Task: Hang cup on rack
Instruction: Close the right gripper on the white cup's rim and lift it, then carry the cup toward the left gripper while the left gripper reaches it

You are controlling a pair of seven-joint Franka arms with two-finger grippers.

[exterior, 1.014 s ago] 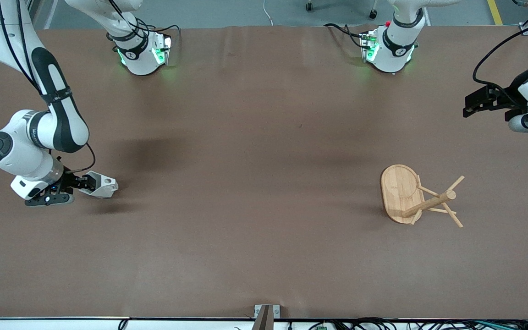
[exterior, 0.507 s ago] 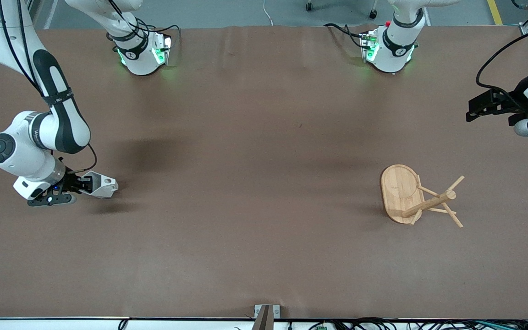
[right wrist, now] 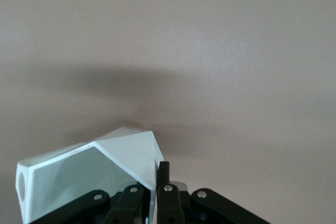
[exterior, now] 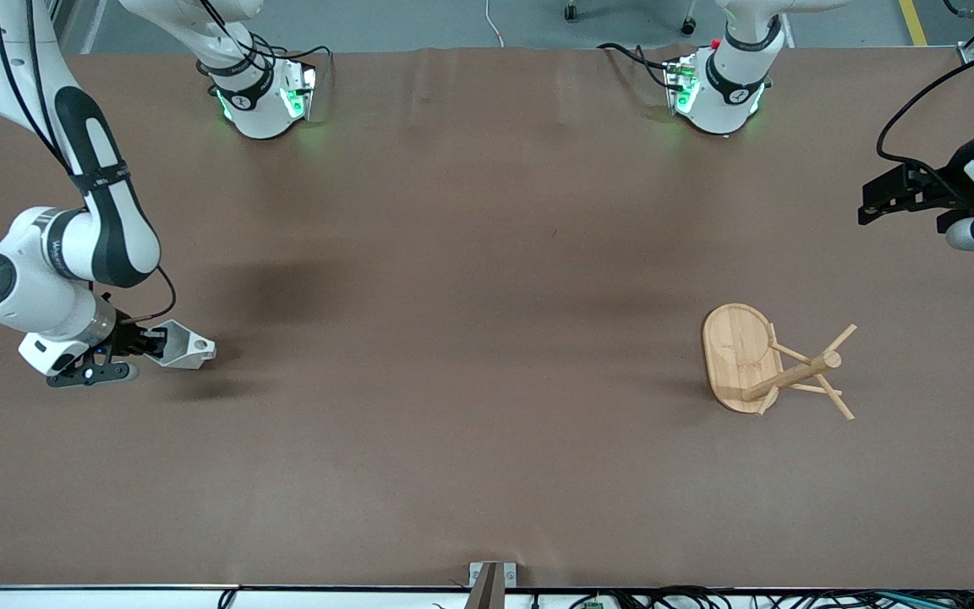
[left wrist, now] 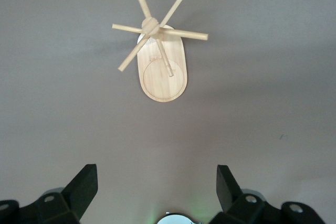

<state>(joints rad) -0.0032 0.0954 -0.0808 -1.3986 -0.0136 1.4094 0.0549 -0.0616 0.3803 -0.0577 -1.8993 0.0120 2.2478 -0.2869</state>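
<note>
The white faceted cup (exterior: 183, 346) is held on its side by my right gripper (exterior: 147, 343), which is shut on its wall near the right arm's end of the table, just above the brown surface. In the right wrist view the cup (right wrist: 89, 174) fills the lower corner with the fingers (right wrist: 164, 182) pinching its rim. The bamboo rack (exterior: 762, 362) stands toward the left arm's end, with post and angled pegs. My left gripper (exterior: 872, 203) hovers open and empty high above the table; the rack (left wrist: 159, 59) shows in the left wrist view.
The brown table cover (exterior: 470, 296) spreads between cup and rack. Both arm bases (exterior: 263, 93) stand at the table's edge farthest from the front camera. A small metal bracket (exterior: 491, 579) sits at the table's nearest edge.
My right gripper has lifted and tilted the cup slightly and drawn it a little toward the right arm's end. The left gripper shifted slightly. The rack has not moved.
</note>
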